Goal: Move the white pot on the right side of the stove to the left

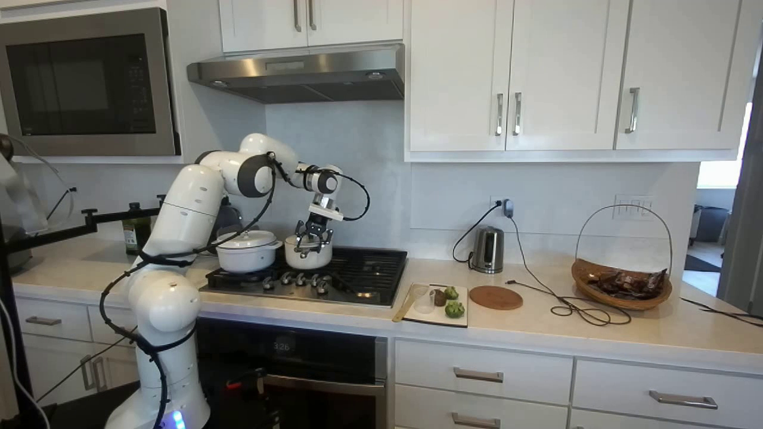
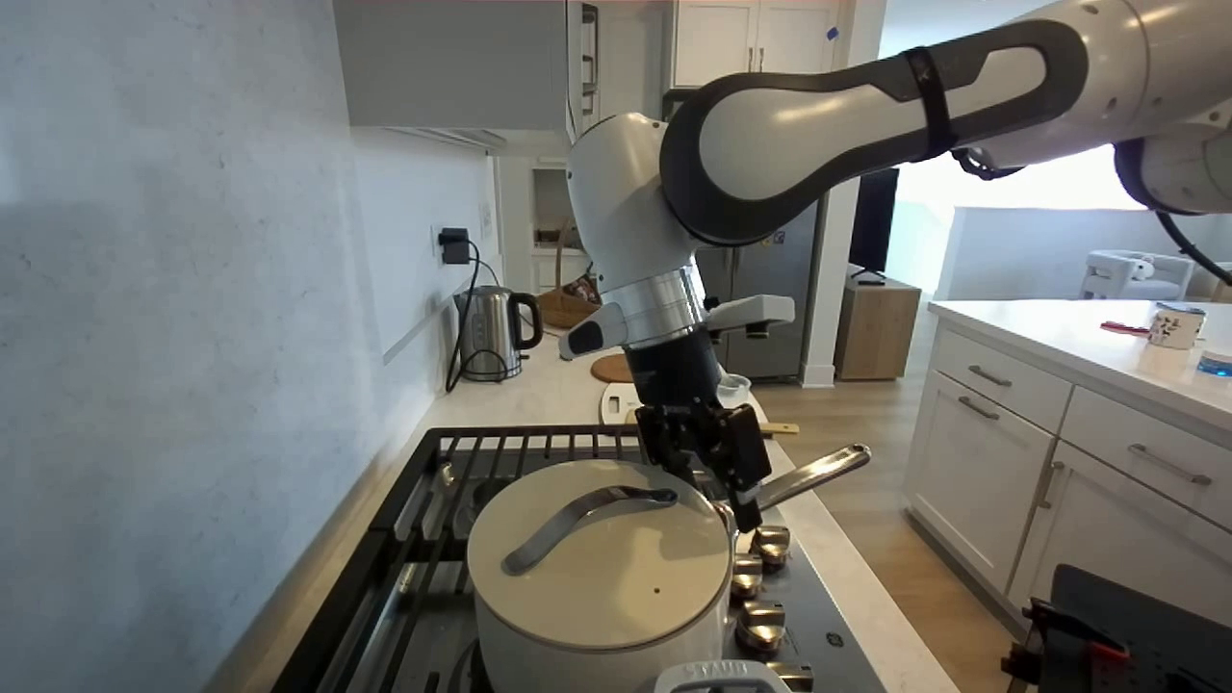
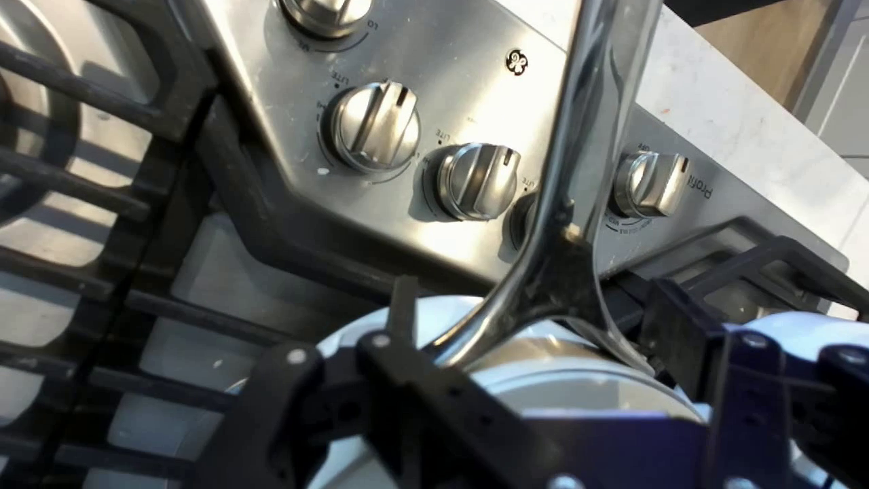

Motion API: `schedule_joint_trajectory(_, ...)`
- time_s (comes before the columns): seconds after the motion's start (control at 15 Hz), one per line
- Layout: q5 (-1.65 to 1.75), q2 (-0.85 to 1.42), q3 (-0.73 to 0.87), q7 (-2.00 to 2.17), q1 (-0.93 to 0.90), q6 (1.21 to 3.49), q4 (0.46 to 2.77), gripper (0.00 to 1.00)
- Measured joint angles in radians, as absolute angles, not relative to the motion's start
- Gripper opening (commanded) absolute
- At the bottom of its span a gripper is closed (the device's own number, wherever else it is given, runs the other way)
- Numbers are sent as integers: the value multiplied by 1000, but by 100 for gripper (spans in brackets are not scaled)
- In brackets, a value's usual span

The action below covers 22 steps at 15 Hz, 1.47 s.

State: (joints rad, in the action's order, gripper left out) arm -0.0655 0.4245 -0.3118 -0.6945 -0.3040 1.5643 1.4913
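Note:
The white pot (image 1: 309, 257) stands on the black stove (image 1: 375, 271), just right of the larger lidded white pot (image 1: 248, 253) in an exterior view. In an exterior view the larger pot (image 2: 602, 577) hides its body, and its metal handle (image 2: 823, 474) sticks out toward the counter front. My gripper (image 1: 314, 247) is low over the white pot, pointing down; it also shows behind the larger pot's lid (image 2: 714, 489). In the wrist view the gripper (image 3: 540, 302) is open, its fingers apart on either side of the forked handle base. The pot's rim (image 3: 577, 384) shows between them; contact cannot be told.
Stove knobs (image 3: 377, 125) line the front panel under the handle. A range hood (image 1: 298, 71) hangs above. To the right are a cutting board (image 1: 441, 310) with food, a kettle (image 1: 487, 250), a round brown board (image 1: 496, 297) and a basket (image 1: 623, 286).

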Motion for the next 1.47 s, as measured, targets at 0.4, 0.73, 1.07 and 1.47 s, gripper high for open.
schedule_joint_trajectory(0.4, -65, 455, -313, -647, -310, 1497, 1412, 100)
schedule_joint_trajectory(0.73, -41, 458, -312, -535, -317, 1405, 1330, 100)
schedule_joint_trajectory(1.07, -12, 427, -312, -477, -325, 1374, 1265, 100)
schedule_joint_trajectory(1.47, -10, 299, -302, -444, -305, 1377, 1262, 100)
